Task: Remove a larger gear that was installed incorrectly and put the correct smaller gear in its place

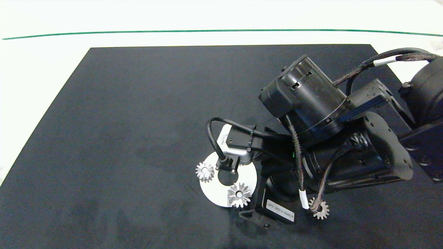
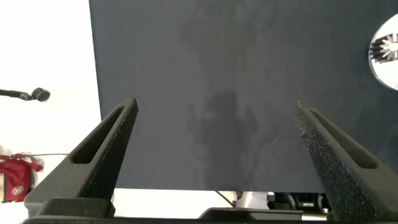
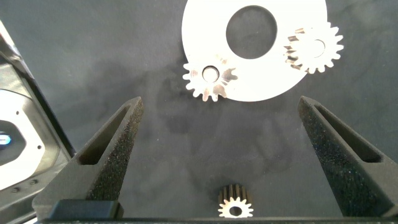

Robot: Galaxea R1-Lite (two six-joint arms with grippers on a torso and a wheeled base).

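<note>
The right claw (image 3: 221, 155) hangs wide open above the dark worktop (image 3: 124, 56); a small gear (image 3: 235, 202) lies between its fingers; beyond, a white disc (image 3: 261, 74) carries three gears at its rim.

black arm (image 1: 311, 103) — braided cables, seemingly white-tagged.

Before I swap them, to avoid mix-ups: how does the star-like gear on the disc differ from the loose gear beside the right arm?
The larger gear is wider than the smaller gear. Its teeth are long, pointed and splayed; the smaller gear's are short and blunt. The larger gear sits on the white disc, the smaller gear on the mat. Both are silver.
</note>
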